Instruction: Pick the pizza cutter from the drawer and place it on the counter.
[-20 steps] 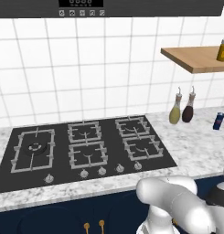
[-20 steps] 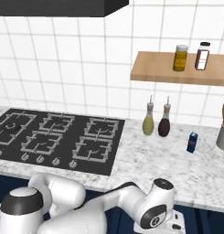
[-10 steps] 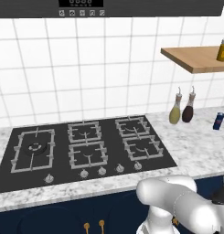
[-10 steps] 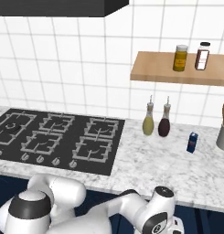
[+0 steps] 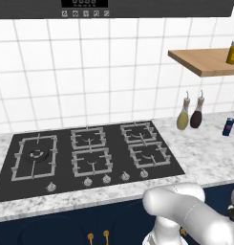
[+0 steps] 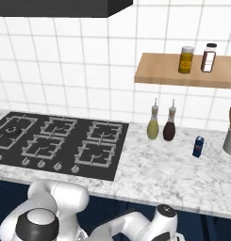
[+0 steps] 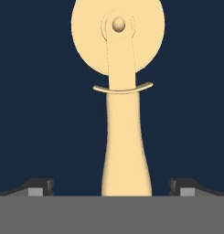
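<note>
Base views, left to right: black hob set into counter; olive bottle just beside dark bottle; blue can further right; wooden shelf above, carrying jars

Hand view: left fingertip, pizza cutter on dark blue drawer floor between tips, right fingertip; gripper spread wide, straddling handle, not touching

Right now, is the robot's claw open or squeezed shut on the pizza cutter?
Open. In the hand view, the gripper fingertips sit far apart on either side of the pizza cutter handle, with dark gaps between them and it.
</note>
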